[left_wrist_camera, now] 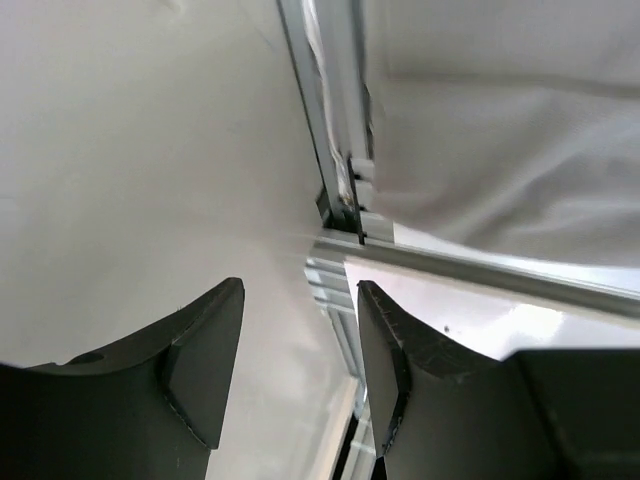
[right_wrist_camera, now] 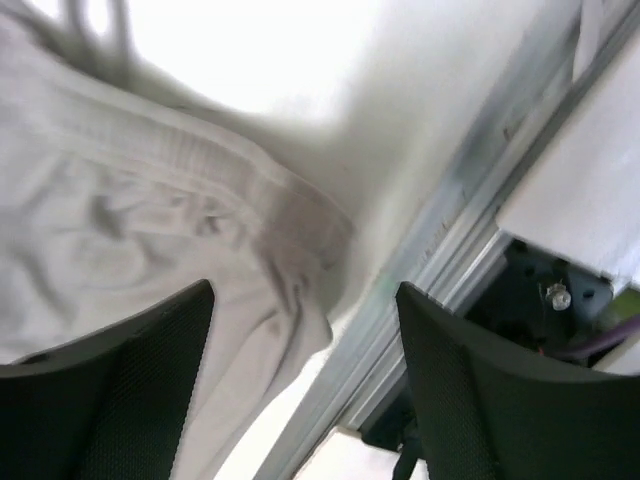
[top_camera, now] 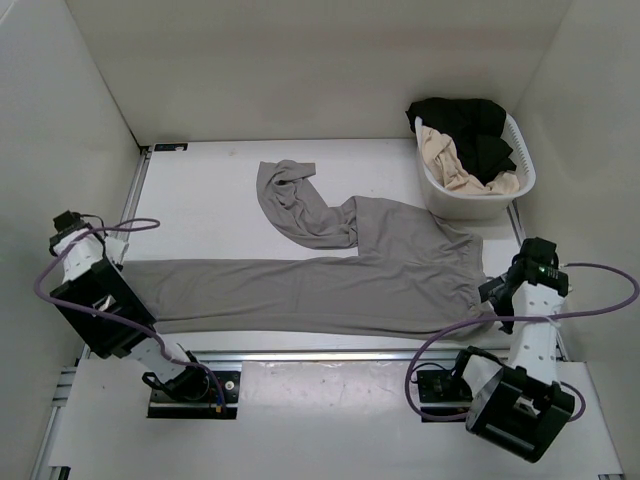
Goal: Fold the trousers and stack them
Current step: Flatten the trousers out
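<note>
The taupe-grey trousers (top_camera: 330, 285) lie flat across the table. One leg runs long to the left, the other is bunched up toward the back middle (top_camera: 295, 205), and the waistband is at the right. My left gripper (top_camera: 80, 240) hangs at the table's left edge just beyond the long leg's cuff. In its wrist view the left gripper (left_wrist_camera: 300, 300) is open and empty, with trouser fabric (left_wrist_camera: 500, 150) at upper right. My right gripper (top_camera: 498, 289) sits by the waistband. The right gripper (right_wrist_camera: 305, 300) is open and empty above the waistband corner (right_wrist_camera: 150, 230).
A white laundry basket (top_camera: 460, 200) stands at the back right holding a black garment (top_camera: 465, 120) and a beige-cream garment (top_camera: 450, 165). Aluminium frame rails (left_wrist_camera: 335, 150) (right_wrist_camera: 450, 240) border the table. White walls close in on the left, back and right.
</note>
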{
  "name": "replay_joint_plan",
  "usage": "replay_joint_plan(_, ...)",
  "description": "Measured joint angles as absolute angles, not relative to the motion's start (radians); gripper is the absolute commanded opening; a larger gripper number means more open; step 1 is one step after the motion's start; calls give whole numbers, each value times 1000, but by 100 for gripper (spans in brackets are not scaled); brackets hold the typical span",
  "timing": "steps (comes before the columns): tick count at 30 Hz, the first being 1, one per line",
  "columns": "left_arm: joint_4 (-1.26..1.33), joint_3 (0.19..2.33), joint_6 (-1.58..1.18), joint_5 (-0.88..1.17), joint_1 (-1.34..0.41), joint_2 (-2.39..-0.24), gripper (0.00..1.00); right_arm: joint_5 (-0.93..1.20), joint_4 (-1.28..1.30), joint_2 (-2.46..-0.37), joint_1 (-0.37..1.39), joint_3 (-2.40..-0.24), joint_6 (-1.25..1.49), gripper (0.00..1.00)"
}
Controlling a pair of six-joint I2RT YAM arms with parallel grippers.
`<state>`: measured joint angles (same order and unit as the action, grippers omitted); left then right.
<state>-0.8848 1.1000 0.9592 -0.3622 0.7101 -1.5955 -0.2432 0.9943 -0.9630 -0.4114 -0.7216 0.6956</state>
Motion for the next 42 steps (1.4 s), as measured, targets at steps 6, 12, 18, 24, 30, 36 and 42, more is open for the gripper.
replay_joint_plan(6, -910, 1169, 895, -266, 655, -1646, 61, -175, 933, -1020, -359, -745, 645, 57)
replay_joint_plan(12, -880, 1195, 775, -191, 635, -1860, 58, -117, 861, -1127, -138, -690, 686, 74)
replay_joint_plan(18, -864, 1206, 707, -202, 620, -1900, 58, -208, 871, -1274, -89, -677, 790, 67)
replay_joint_plan(24, -836, 1177, 689, -240, 607, -1883, 58, -295, 932, -1242, -170, -616, 892, 65)
replay_joint_plan(30, -850, 1186, 671, -182, 611, -1856, 65, -339, 959, -1122, -244, -596, 877, 75)
replay_joint_plan(36, -964, 1499, 635, -37, 602, -1856, 80, -412, 1018, -1142, -181, -765, 822, 99)
replay_joint_plan(42, -1009, 1840, 585, 96, 358, -1862, 84, -470, 1078, -1134, -176, -966, 770, 99)
